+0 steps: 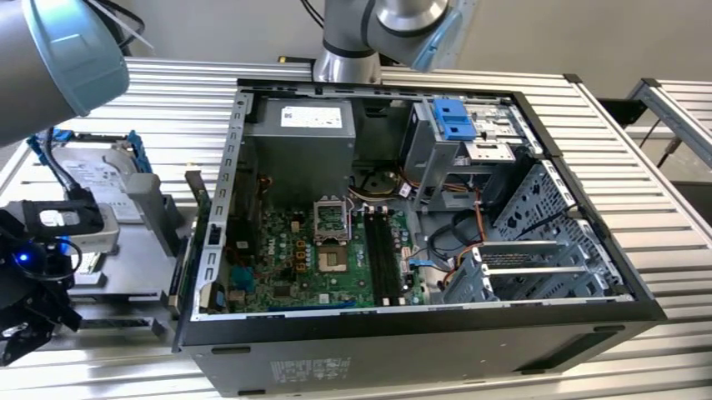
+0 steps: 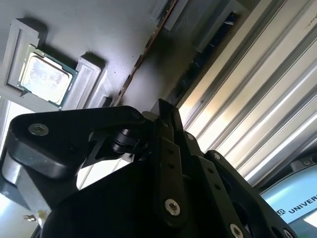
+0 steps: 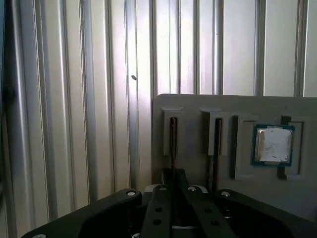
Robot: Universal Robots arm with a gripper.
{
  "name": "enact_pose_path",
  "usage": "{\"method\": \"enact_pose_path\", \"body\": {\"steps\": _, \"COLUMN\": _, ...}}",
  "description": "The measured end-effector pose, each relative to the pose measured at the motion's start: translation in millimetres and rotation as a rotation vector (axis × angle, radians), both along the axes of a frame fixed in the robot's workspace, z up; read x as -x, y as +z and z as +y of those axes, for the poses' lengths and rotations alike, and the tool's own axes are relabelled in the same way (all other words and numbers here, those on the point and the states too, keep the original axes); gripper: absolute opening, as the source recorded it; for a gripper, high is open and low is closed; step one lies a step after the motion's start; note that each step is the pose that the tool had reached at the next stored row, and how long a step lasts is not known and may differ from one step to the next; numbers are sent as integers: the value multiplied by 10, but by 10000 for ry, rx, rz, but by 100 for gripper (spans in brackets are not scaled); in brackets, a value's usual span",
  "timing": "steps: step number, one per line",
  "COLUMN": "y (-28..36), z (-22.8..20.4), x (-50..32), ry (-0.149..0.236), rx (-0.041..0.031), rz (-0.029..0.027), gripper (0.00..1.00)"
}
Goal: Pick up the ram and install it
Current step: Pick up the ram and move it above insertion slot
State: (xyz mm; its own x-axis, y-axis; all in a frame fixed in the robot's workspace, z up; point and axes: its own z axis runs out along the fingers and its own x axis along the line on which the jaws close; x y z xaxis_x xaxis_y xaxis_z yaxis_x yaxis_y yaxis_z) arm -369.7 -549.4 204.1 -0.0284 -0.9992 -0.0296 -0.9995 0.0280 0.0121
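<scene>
My gripper [image 3: 174, 176] at the gray holder [image 3: 233, 106], apart or together I cannot tell, ram [image 3: 173, 141] on edge in its slot just ahead (square silver chip [image 3: 272, 145] nearby), ribbed metal table [image 3: 74, 99] beyond.

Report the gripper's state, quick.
Gripper: cannot be told, open or shut; it is right at the ram standing in the grey holder.
</scene>
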Motion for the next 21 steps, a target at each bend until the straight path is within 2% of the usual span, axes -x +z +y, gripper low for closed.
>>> {"method": "enact_pose_path", "body": {"steps": 8, "y": 196, "z": 0, "x": 0, "ry": 0, "rx": 0, "rz": 0, "gripper": 0}}
{"method": "enact_pose_path", "body": {"steps": 14, "y": 206, "z": 0, "x": 0, "ry": -1, "rx": 0, "rz": -1, "gripper": 0}}
{"method": "enact_pose_path", "body": {"steps": 16, "y": 229, "z": 0, "x": 0, "ry": -1, "rx": 1, "rz": 1, "gripper": 0}}
{"method": "enact_pose_path", "body": {"steps": 17, "y": 259, "z": 0, "x": 0, "ry": -1, "rx": 1, "rz": 2, "gripper": 0}}
{"method": "enact_pose_path", "body": {"steps": 21, "y": 441, "z": 0, "x": 0, "ry": -1, "rx": 0, "rz": 0, "gripper": 0}}
